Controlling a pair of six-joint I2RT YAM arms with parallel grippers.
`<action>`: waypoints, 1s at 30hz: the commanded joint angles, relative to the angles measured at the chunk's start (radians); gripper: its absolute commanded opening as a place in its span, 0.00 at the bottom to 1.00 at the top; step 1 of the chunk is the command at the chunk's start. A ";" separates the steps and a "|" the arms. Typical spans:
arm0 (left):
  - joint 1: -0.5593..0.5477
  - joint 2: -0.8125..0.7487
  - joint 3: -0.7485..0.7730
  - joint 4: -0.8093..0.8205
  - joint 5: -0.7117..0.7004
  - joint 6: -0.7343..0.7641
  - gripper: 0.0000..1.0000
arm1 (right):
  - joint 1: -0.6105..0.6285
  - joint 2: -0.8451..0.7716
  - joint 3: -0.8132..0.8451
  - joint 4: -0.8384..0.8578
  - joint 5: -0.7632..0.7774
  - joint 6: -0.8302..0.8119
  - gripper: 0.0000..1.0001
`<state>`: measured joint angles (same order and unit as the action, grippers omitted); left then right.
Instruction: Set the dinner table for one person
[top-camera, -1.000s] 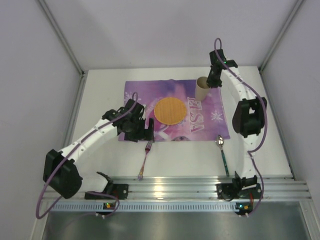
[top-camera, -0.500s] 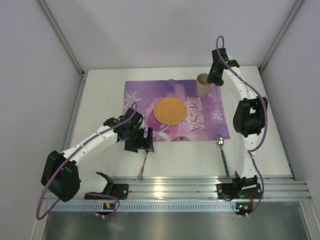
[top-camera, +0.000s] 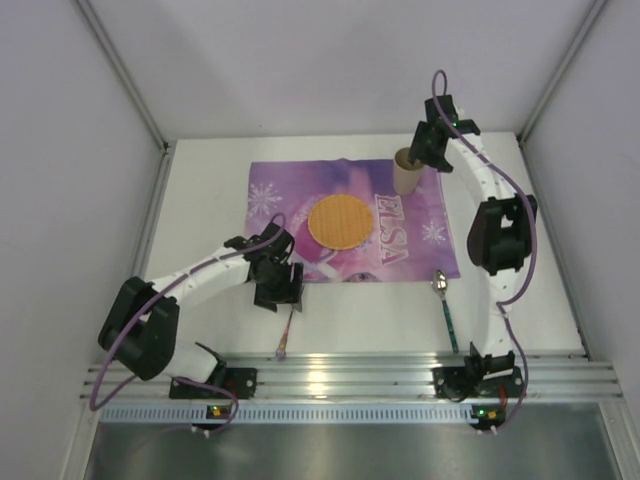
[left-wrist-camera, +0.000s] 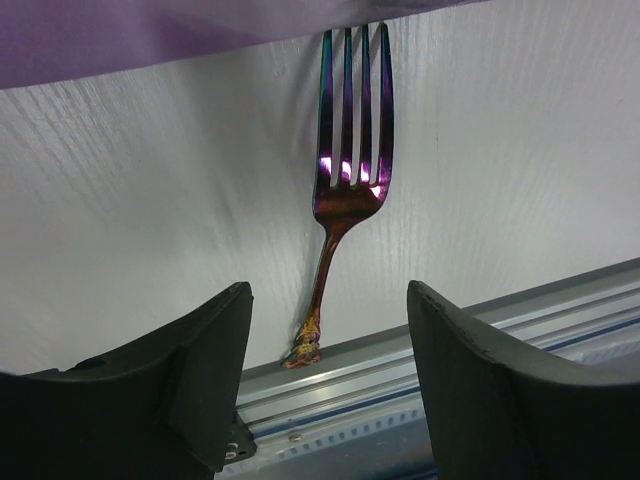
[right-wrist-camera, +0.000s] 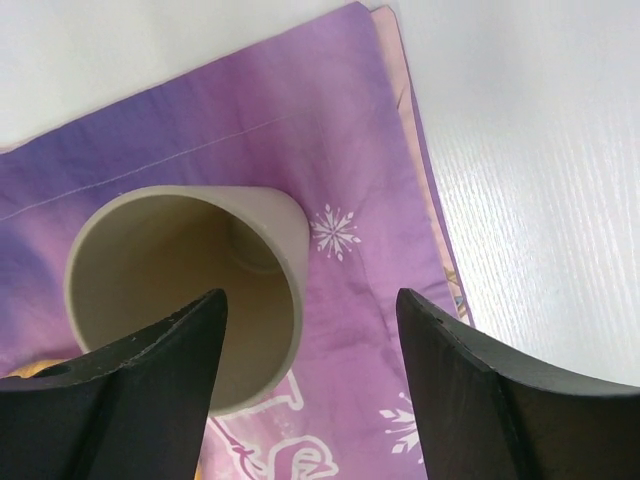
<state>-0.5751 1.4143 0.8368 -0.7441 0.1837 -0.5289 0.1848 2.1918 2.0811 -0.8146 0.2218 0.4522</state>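
Both spread apart, the right gripper (right-wrist-camera: 310, 300) could clip and topple the cup (right-wrist-camera: 170, 270), the left gripper (left-wrist-camera: 328, 290) skew the fork (left-wrist-camera: 350, 150).

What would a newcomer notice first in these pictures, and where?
First the purple placemat with white lettering, lying in the middle of the white table. On it a round orange plate sits in the centre and a beige cup stands upright at its far right corner. A fork with a rainbow sheen lies on the table at the mat's near left edge, and a spoon at its near right.
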 joint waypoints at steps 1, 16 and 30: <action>-0.011 0.020 -0.001 0.069 -0.026 0.009 0.68 | -0.002 -0.125 0.016 0.038 -0.012 -0.010 0.70; -0.029 0.167 -0.050 0.193 -0.023 0.027 0.21 | 0.018 -0.641 -0.424 0.198 -0.045 0.062 0.70; -0.011 -0.012 0.364 -0.141 -0.081 0.085 0.00 | 0.015 -0.978 -0.828 0.068 -0.007 0.057 0.73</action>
<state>-0.5999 1.4895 1.0470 -0.7975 0.1520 -0.4839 0.1955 1.2675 1.2697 -0.7364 0.1871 0.5022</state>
